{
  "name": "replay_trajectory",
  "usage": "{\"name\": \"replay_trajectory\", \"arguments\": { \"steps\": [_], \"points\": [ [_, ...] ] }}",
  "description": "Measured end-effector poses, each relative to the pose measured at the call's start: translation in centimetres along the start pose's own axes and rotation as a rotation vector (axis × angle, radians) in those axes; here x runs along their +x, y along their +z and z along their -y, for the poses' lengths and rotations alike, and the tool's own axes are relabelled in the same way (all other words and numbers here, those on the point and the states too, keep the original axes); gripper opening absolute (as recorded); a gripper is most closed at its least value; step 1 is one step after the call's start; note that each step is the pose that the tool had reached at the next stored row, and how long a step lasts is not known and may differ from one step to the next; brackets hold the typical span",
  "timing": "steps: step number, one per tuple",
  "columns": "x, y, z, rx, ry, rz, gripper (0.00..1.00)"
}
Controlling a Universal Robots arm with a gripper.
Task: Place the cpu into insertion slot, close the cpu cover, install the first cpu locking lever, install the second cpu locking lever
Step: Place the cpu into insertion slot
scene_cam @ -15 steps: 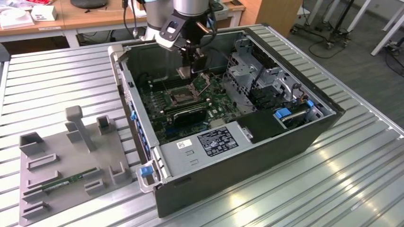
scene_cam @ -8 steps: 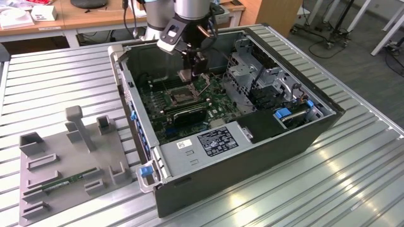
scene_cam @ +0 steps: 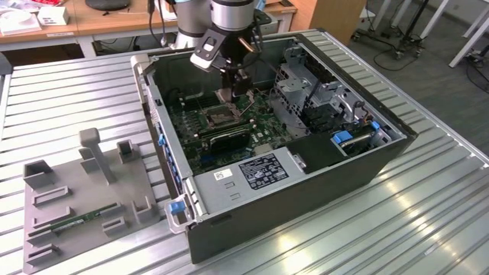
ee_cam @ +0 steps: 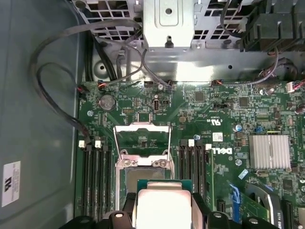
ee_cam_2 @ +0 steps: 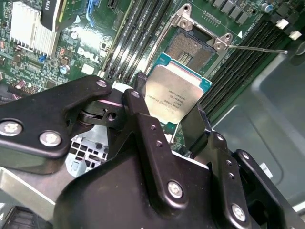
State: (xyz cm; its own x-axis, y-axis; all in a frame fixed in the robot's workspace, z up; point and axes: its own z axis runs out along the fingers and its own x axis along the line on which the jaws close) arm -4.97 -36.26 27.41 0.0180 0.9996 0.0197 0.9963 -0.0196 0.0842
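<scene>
**Gripper (ee_cam_2: 171, 109) is holding the cpu (ee_cam_2: 177, 91) just short of the insertion slot (ee_cam_2: 190, 47).**
Its fingers (ee_cam_2: 145, 119) are pinching the cpu by opposite edges, evidently keeping the chip flat for seating. The cpu cover (ee_cam: 143, 138) is standing raised beside the insertion slot, leaving the socket exposed.

- The cpu (ee_cam_2: 174, 93) is showing a silvery-tan top with a green border.
- The circuit board (ee_cam: 214, 105) is reading green with white print.
- The insertion slot (ee_cam_2: 188, 47) is looking dark, with a silvery rim.
- The cpu cover (ee_cam: 142, 127) is showing plain silver.
- The heatsink (ee_cam: 269, 151) is showing silver with finely striped fins.
- The gripper (ee_cam_2: 170, 98) is reading black.
- The table (scene_cam: 68, 97) is showing pale ribbed metal, and the fixture (scene_cam: 77, 195) is showing grey.
</scene>
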Motion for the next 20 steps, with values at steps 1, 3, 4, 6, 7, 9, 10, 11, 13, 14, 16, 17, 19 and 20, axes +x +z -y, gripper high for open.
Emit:
{"name": "replay_trajectory", "arguments": {
  "steps": [1, 3, 4, 6, 7, 9, 10, 11, 13, 14, 16, 17, 19, 20],
  "points": [
    [0.0, 0.18, 0.01, 0.0007, 0.001, 0.0001, 0.54],
    [-0.01, 0.54, 0.05, 0.0024, 0.004, 0.0005, 0.54],
    [0.02, 0.73, 0.06, 0.0034, 0.005, 0.0007, 0.54],
    [0.33, 1.07, 0.1, 0.0044, 0.006, 0.0008, 0.54],
    [0.5, 1.23, 0.12, 0.0046, 0.007, 0.0007, 0.54],
    [0.86, 1.53, 0.16, 0.005, 0.007, 0.0009, 0.54],
    [1.03, 1.68, 0.18, 0.0051, 0.007, 0.0009, 0.54],
    [1.22, 1.87, 0.2, 0.0051, 0.007, 0.0008, 0.54],
    [1.55, 2.22, 0.25, 0.0055, 0.008, 0.0008, 0.54],
    [1.68, 2.4, 0.27, 0.0059, 0.008, 0.0009, 0.54],
    [1.88, 2.77, 0.3, 0.0063, 0.008, 0.0007, 0.54],
    [1.94, 2.96, 0.32, 0.0065, 0.008, 0.0008, 0.54],
    [1.99, 3.32, 0.35, 0.0068, 0.008, 0.0007, 0.54],
    [2.0, 3.5, 0.36, 0.007, 0.008, 0.0009, 0.54]
  ]
}}
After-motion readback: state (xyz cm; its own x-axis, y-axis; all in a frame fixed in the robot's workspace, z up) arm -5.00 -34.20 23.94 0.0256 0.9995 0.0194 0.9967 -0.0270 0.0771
